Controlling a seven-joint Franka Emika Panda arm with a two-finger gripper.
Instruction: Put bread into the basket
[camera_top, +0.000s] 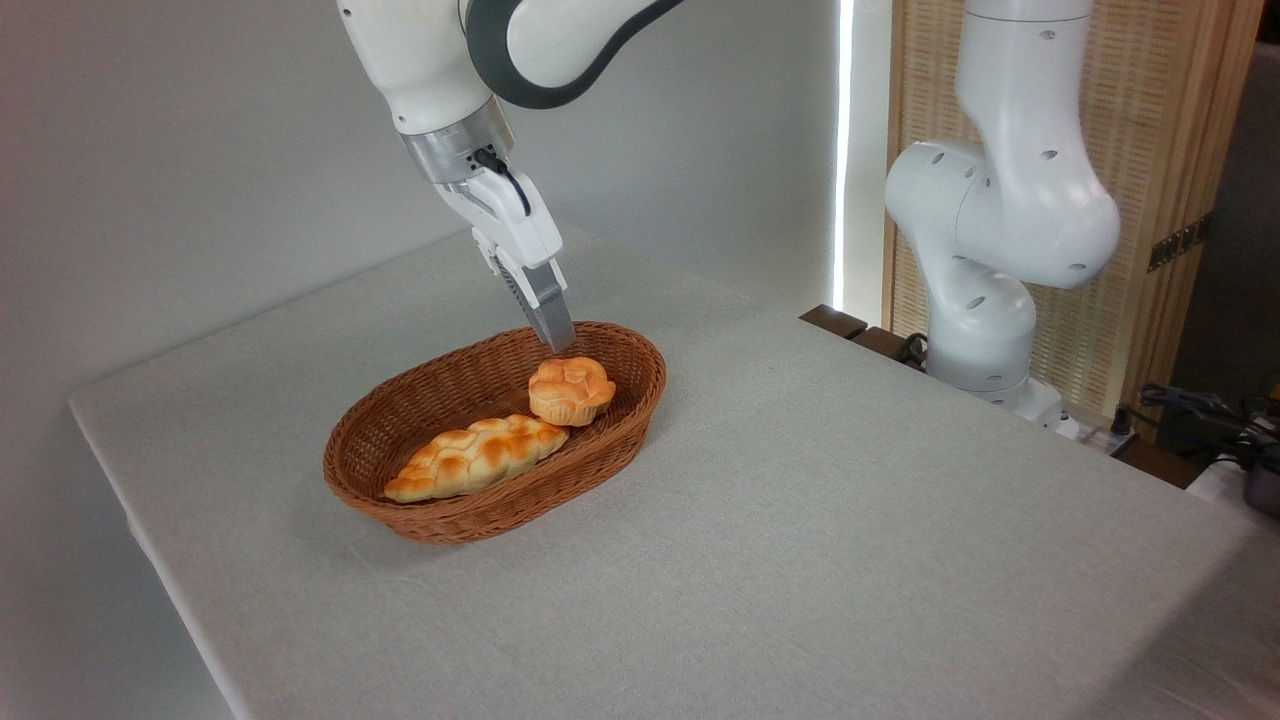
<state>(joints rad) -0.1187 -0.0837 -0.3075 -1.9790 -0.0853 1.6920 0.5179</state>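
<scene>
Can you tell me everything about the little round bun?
The bun is small and muffin-shaped, with an orange-golden, cracked, domed top and a paler ridged base. It sits upright inside the brown woven basket, near its right end, touching the tip of the long braided loaf. The gripper hangs just above and behind it; whether its fingers touch the bun cannot be told.

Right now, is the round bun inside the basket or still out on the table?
Inside. The round bun sits within the basket rim, beside the braided loaf. The gripper is just above it.
</scene>
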